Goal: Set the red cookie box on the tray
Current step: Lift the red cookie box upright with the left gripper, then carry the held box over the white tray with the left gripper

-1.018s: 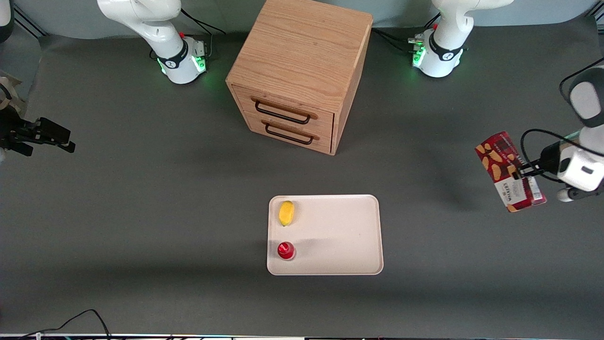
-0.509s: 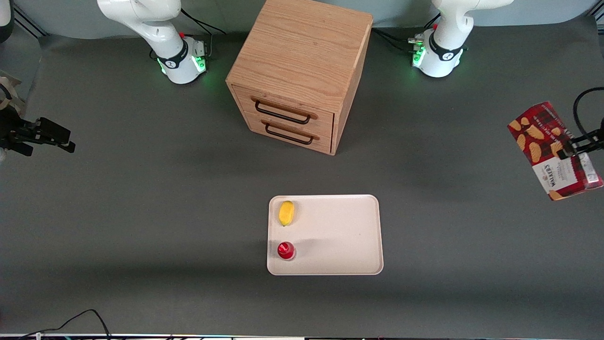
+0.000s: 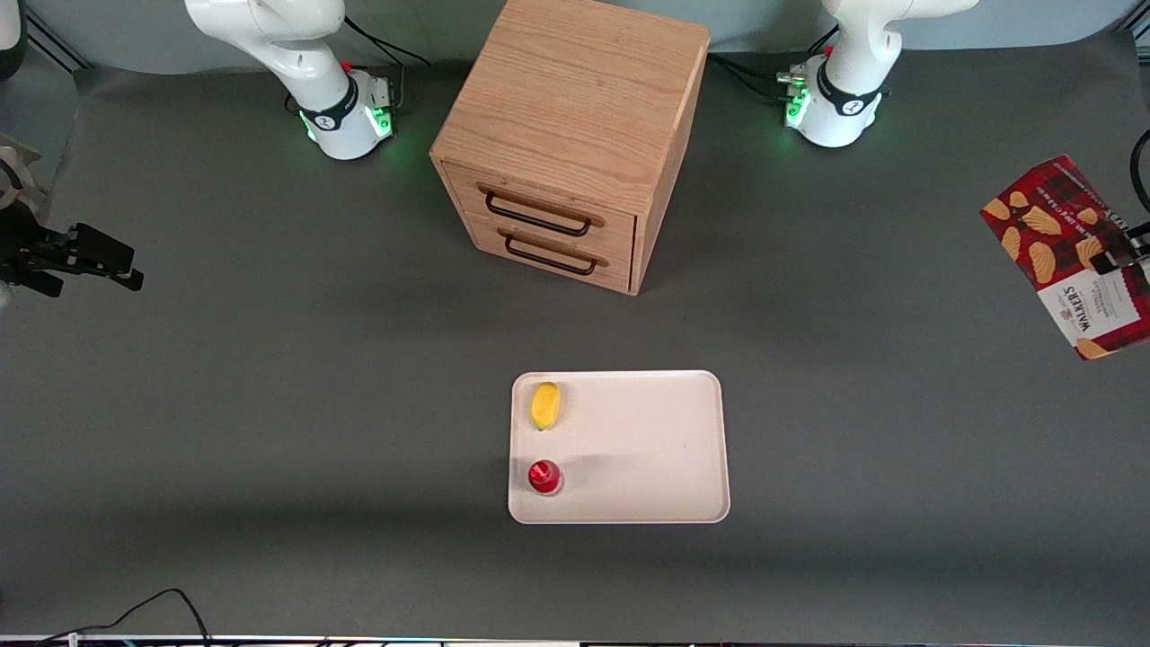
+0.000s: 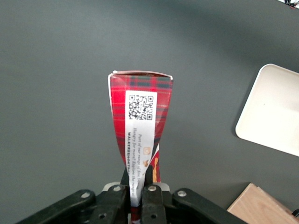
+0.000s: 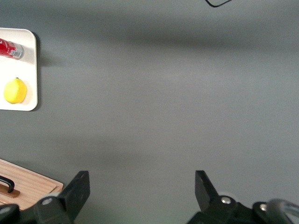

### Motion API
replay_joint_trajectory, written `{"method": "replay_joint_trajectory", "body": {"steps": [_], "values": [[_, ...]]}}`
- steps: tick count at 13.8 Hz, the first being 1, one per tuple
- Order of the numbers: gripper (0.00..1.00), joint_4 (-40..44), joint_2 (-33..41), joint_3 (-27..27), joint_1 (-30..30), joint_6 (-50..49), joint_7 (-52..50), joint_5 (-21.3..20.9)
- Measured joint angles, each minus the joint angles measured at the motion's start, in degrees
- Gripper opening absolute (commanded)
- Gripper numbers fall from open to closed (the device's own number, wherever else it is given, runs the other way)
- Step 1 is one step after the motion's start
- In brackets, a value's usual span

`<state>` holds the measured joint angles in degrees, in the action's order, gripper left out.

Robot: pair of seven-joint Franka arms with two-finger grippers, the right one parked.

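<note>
Front view: the red cookie box (image 3: pixel 1069 256) hangs in the air at about three o'clock, at the working arm's end of the table and cut by the frame edge, tilted with its white label end lowest. The gripper (image 3: pixel 1123 261) pinches the box near that label end; only dark finger parts show before the frame cuts them off. The tray (image 3: pixel 647 449) lies flat near six o'clock of the table centre, well apart from the box, with wide bare grey table (image 3: pixel 853 431) between them. On the tray, along the rim toward the parked arm's end, sit a yellow lemon (image 3: pixel 545 405) and a small red-capped item (image 3: pixel 544 476); most of the tray surface is bare. A wooden drawer cabinet (image 3: pixel 575 135) stands at twelve o'clock, farther from the camera than the tray. Left wrist view: the gripper (image 4: pixel 136 191) is pressed onto the narrow box (image 4: pixel 140 121), which extends straight away from the fingers (image 4: pixel 152 198) above open table; a tray (image 4: pixel 273 112) corner and a cabinet (image 4: pixel 257 207) corner show off to one side. Right wrist view: the tray (image 5: pixel 29 70) edge with the lemon (image 5: pixel 15 90) shows beside bare table.
</note>
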<state>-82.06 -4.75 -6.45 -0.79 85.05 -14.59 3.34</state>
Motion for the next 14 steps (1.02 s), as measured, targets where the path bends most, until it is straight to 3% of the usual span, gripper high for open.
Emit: {"method": "replay_joint_trajectory", "body": {"steps": [3, 10, 14], "values": [[0.00, 0.1, -0.3, 2.0, -1.8, 0.0, -7.5, 0.0], [0.00, 0.2, -2.2, 13.3, -2.6, 0.6, -26.1, 0.1], [0.00, 0.3, -5.0, 19.6, -2.7, 5.9, -36.3, 0.1]]}}
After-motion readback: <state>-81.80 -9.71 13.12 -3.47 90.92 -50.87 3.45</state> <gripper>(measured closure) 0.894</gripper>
